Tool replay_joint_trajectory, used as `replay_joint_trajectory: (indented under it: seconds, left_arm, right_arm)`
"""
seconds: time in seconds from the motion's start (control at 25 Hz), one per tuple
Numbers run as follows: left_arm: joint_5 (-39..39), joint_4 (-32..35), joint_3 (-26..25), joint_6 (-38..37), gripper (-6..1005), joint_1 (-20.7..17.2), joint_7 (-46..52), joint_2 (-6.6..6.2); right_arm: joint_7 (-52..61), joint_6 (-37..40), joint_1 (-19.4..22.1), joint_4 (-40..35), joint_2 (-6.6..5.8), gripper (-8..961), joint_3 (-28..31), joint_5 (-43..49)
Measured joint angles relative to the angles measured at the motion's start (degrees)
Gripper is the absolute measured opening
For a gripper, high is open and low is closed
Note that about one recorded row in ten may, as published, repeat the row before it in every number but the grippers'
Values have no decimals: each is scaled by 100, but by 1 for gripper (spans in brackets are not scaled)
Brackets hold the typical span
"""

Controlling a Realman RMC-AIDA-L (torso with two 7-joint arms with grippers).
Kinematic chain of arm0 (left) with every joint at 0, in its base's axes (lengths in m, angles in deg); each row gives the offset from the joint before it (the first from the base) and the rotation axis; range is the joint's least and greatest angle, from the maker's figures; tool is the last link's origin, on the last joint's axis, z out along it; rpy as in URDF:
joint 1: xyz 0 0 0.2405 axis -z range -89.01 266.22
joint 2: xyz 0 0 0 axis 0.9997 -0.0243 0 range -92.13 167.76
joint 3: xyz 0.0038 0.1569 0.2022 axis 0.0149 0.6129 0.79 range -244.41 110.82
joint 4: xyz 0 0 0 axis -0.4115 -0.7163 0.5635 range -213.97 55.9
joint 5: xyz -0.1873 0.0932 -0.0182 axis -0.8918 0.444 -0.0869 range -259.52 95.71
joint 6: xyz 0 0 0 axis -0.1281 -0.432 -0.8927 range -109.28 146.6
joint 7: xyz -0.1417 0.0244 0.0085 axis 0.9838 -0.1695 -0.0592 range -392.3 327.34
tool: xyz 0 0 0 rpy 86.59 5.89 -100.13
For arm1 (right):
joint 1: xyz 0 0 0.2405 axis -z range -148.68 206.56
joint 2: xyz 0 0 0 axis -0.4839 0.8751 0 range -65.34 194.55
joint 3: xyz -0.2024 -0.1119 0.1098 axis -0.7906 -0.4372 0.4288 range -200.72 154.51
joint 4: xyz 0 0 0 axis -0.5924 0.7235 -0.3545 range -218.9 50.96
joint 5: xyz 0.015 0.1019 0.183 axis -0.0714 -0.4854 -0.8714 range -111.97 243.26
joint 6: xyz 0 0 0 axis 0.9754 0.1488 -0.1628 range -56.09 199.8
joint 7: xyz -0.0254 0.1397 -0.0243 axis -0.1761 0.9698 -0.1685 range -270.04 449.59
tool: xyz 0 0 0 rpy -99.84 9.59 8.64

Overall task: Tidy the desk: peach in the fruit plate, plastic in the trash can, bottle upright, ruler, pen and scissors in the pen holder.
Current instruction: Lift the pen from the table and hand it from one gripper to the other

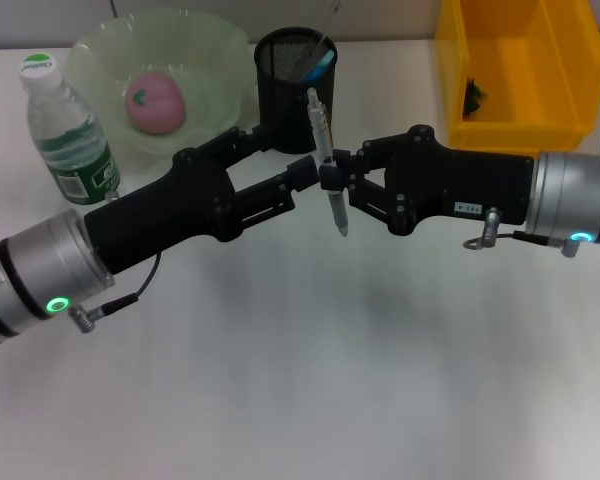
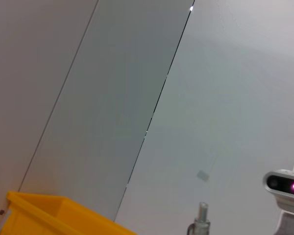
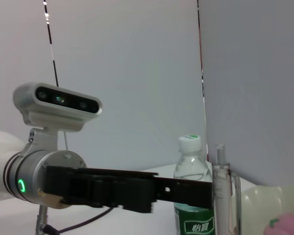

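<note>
Two robot arms meet over the middle of a white bench (image 1: 300, 400), both at one slim silver-and-clear pen (image 1: 325, 150) that stands nearly upright above the surface, metal tip down.

The right pincer (image 1: 342, 188) reaches in from the right and is clamped on the pen's midsection. The left pincer (image 1: 310, 165) comes in from the left, its fingers alongside the same pen; they are open and do not grip it.

The near half of the bench lies bare, giving wide room in front of the arms. The far edge is crowded. A black mesh pen holder (image 1: 290, 95) stands just behind the pen, with a light blue handle showing inside it. To its left sits a translucent pale green fruit plate (image 1: 100, 60) with a wavy rim, a pink peach (image 1: 155, 102) resting in it. A clear water bottle (image 1: 68, 135) with a green label stands upright beside the plate, near the left edge. At the far right corner a yellow trash can (image 1: 580, 90) holds a small dark scrap (image 1: 472, 97).

The right wrist view shows the pen (image 3: 220, 196) as a clear barrel, upright, with the bottle (image 3: 192, 196) just behind it.
</note>
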Motion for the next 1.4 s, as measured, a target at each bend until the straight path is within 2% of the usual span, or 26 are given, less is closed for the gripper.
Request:
replay_joint_trajectory:
  seconds: [0.04, 0.24, 0.44, 0.84, 1.08, 1.2, 1.4]
  left_arm:
    - [-13, 0, -18, 147, 771, 95, -6, 47]
    - [-152, -4, -25, 290, 771, 184, -59, 90]
    - [-191, -82, 0, 428, 770, 309, -79, 93]
    - [-240, -135, 7, 734, 770, 401, -282, 96]
    - [-244, -135, 7, 770, 681, 405, -396, 96]
    - [-244, -133, 8, 809, 430, 413, -402, 96]
    - [-243, -128, 8, 849, 363, 456, -403, 95]
  right_arm:
    - [-232, -3, -44, 199, 11, 106, -11, -134]
    - [-611, -12, -193, 610, 28, 106, -53, -394]
    - [-840, -26, -342, 987, 36, 106, -63, -665]
    - [-852, -46, -450, 1112, 44, 106, -65, -701]
    - [-846, -97, -454, 1120, 42, 106, -64, -703]
    - [-833, -142, -454, 1122, 42, 107, -68, -704]
    - [-815, -175, -457, 1124, 44, 107, -93, -730]
